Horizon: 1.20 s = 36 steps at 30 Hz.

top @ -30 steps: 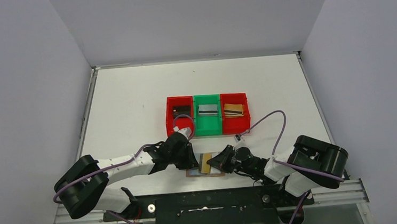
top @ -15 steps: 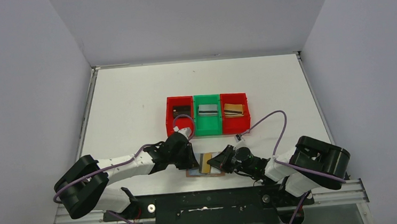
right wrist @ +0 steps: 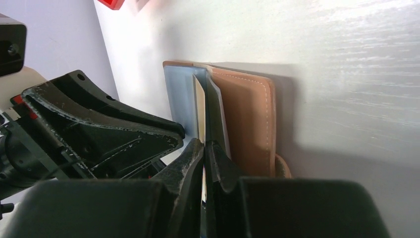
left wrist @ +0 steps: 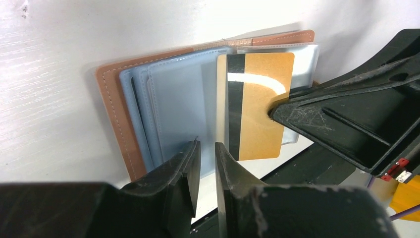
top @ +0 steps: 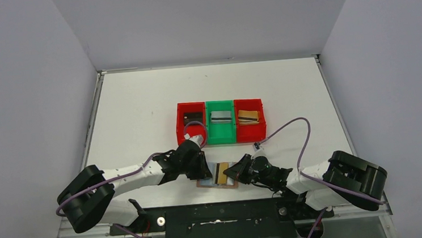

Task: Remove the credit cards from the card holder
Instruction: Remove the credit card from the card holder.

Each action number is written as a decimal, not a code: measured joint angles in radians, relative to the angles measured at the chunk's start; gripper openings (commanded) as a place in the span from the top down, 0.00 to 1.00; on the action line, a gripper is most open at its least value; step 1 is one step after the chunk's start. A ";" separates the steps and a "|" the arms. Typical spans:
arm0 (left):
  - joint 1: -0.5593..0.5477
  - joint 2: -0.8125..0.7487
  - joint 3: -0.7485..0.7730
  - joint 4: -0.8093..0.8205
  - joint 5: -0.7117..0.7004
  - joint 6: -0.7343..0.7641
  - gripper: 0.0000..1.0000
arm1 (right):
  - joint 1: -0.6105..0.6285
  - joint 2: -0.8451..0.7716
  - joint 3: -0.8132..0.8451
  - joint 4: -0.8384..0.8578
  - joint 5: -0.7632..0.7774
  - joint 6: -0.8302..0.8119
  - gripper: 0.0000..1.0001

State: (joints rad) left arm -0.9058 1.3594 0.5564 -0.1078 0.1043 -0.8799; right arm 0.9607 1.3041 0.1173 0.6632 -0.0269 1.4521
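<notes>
The tan leather card holder (top: 204, 184) lies open near the table's front edge, its grey-blue sleeves showing in the left wrist view (left wrist: 111, 114). A gold-tan credit card (top: 222, 173) with a black stripe sticks partly out of a sleeve (left wrist: 257, 99). My right gripper (top: 232, 173) is shut on that card's right edge (right wrist: 199, 106). My left gripper (top: 203, 168) rests its tips (left wrist: 207, 144) on the holder's left sleeves, jaws almost together and holding nothing. The holder's right flap shows in the right wrist view (right wrist: 247, 119).
Three joined bins stand behind the holder: a red bin (top: 182, 127) with a black card, a green bin (top: 221, 130) with a silver card, and a red bin (top: 251, 129) with gold cards. The table's front edge and black rail lie just below the holder.
My right arm has drawn back to the right, and the gold card has slid a little further out of the holder. The left gripper has stayed on the holder.
</notes>
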 measured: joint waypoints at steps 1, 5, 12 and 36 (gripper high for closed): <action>-0.001 -0.001 0.000 0.000 0.000 0.000 0.80 | 0.000 -0.002 0.000 -0.005 0.001 0.000 1.00; -0.002 -0.004 0.000 0.000 -0.003 -0.003 0.75 | 0.000 -0.001 0.000 -0.015 0.002 0.001 1.00; -0.002 -0.018 0.000 -0.005 -0.013 -0.006 0.69 | 0.000 -0.003 0.005 -0.042 0.009 0.003 1.00; -0.002 -0.058 0.000 -0.052 -0.087 -0.006 0.62 | -0.006 -0.184 0.006 -0.230 0.039 -0.028 1.00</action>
State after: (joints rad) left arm -0.9073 1.3010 0.5564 -0.1596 0.0174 -0.8864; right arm 0.9550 1.1198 0.1230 0.4335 0.0116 1.4239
